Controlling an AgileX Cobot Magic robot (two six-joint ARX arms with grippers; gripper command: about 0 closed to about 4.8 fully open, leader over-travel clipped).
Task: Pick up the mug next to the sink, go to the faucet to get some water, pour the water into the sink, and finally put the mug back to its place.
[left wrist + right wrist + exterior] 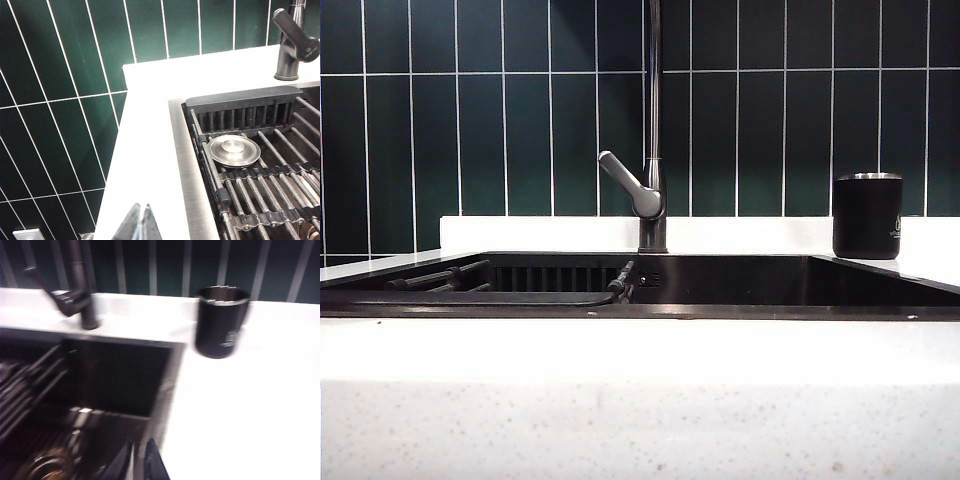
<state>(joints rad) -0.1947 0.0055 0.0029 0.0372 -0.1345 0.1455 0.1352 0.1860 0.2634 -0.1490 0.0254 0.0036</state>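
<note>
A: Where does the mug (867, 216) stand?

B: Upright on the white table (640, 350), at its back edge near the tiled wall, just beside the right end of the sink (720, 285). Nothing holds it. The faucet (653, 130) rises at the middle of the sink's back edge, lever angled toward the left.

A: And the grippers?

B: Neither shows in the exterior view. The left gripper (142, 223) hangs over the table's left part beside the sink's metal edge, fingers pressed together, holding nothing. The right gripper (139, 460) sits over the sink's front right corner, well apart from the mug, its fingers only slightly parted and empty.

A: What could go wrong?

B: Probably the approach. That narrow gap looks too small for the mug body; unless it widens, the fingertips may shove the mug toward the wall or tip it. The handle is not visible here, so its side is unknown. The right wrist view is blurred, which makes aiming uncertain, and a low path could clip the sink's rim.
</note>
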